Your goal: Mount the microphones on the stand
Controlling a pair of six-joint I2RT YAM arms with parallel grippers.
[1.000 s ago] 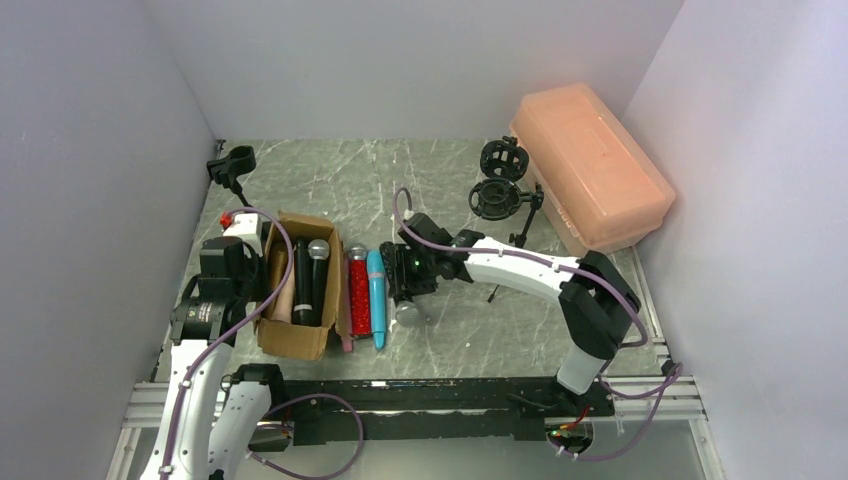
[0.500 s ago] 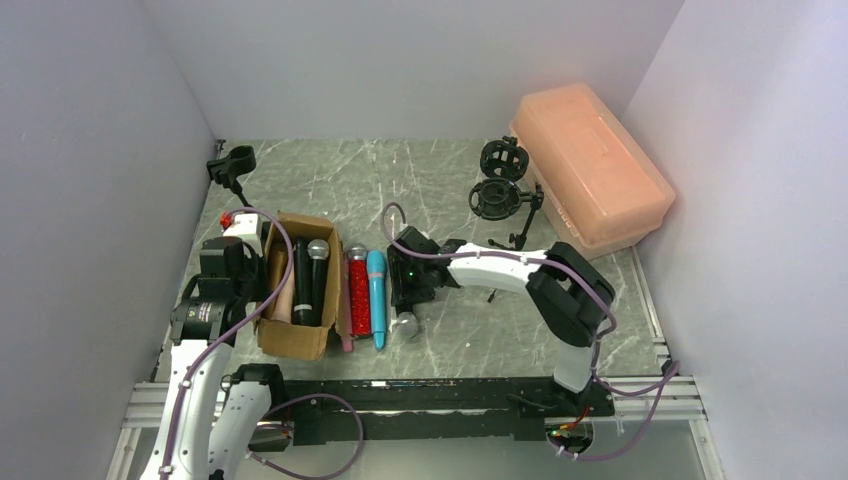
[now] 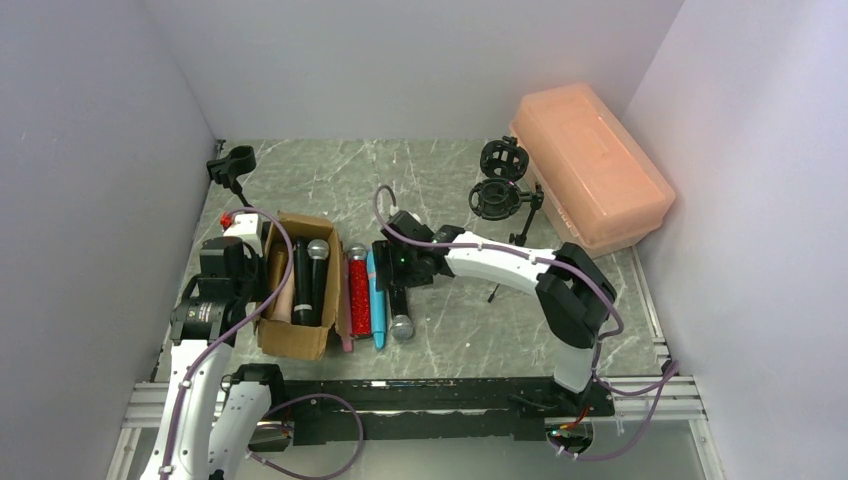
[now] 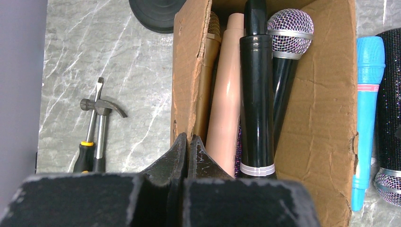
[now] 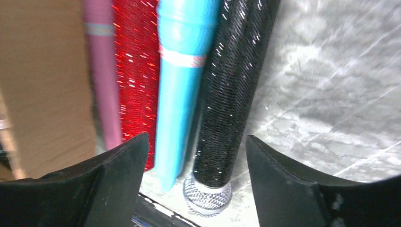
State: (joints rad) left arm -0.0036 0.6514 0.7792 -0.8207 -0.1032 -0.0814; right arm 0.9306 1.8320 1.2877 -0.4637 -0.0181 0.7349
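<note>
Right gripper (image 5: 196, 161) poised over the microphones (image 3: 358, 295)
Its jaws are set apart, astride the blue microphone (image 5: 179, 94) and black glitter microphone (image 5: 231, 94) laid on the table (image 5: 331, 94) beside the cardboard box (image 4: 326, 118); the left gripper (image 4: 188, 146) jaws are pressed together at the box's wall

From above, my right arm (image 3: 490, 262) covers most of the black glitter microphone (image 3: 401, 318); the brown cardboard box (image 4: 326, 118) half-hides the gold microphone (image 4: 204, 90).

Cardboard box (image 3: 295, 340) crowds the microphones (image 3: 359, 295) leftward — open tabletop (image 3: 470, 325) rightward.
</note>
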